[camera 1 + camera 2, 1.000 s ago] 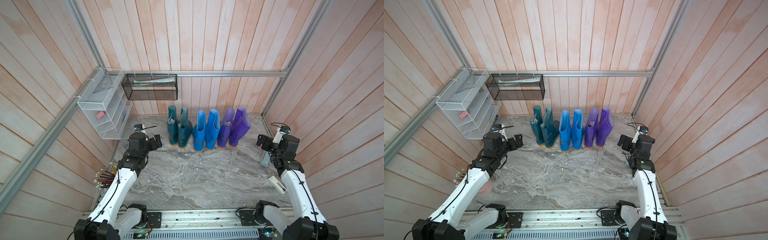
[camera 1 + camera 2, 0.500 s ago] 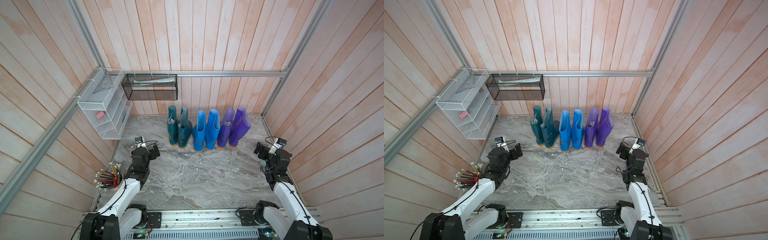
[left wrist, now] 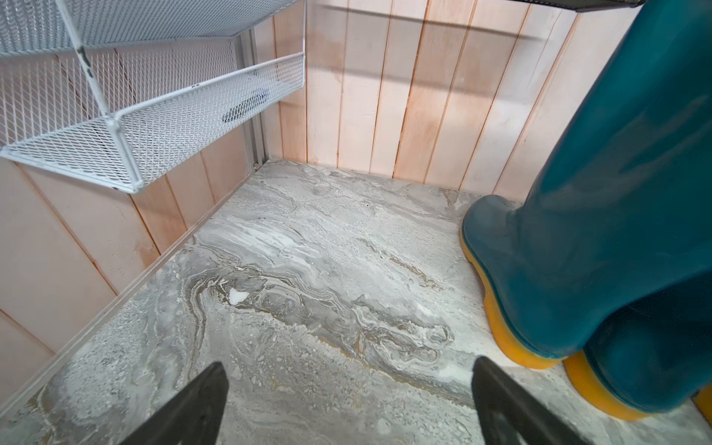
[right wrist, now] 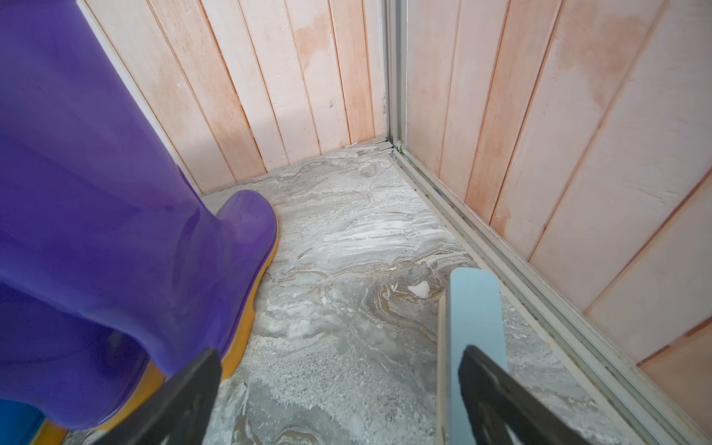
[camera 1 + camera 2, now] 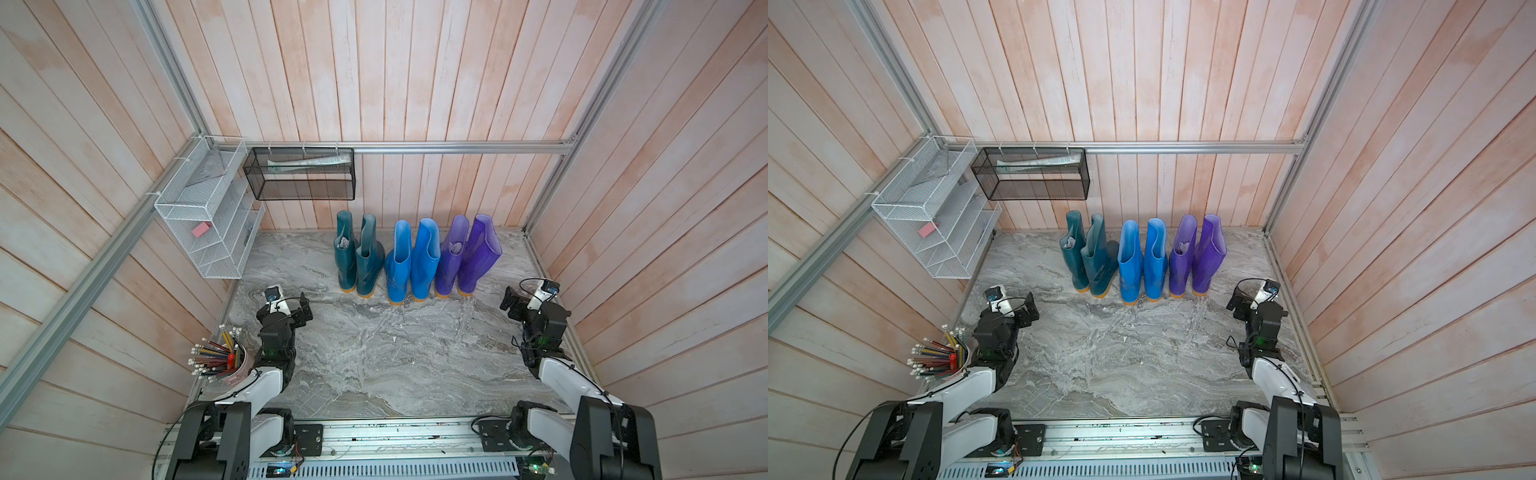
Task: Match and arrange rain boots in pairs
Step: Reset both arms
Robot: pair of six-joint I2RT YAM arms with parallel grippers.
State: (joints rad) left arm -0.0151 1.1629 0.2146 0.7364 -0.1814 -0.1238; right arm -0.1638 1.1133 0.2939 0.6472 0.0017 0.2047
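Already the rain boots point(image 5: 424, 257) stood paired by colour at the far side of the counter point(image 5: 374, 353); left fingers point(image 3: 192, 404) and right fingers point(image 4: 188, 393) both gaped wide, holding nothing; a careless sweep near the tall purple boot point(image 4: 115, 231) could have toppled the row.

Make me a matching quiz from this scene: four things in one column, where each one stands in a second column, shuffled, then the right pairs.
1. teal boots
2. bright blue boots
3. purple boots
4. pencil cup

A. middle of the row
B. row end nearer the right gripper
C. row end nearer the left gripper
D. not in the row

Pairs: 1-C, 2-A, 3-B, 4-D.
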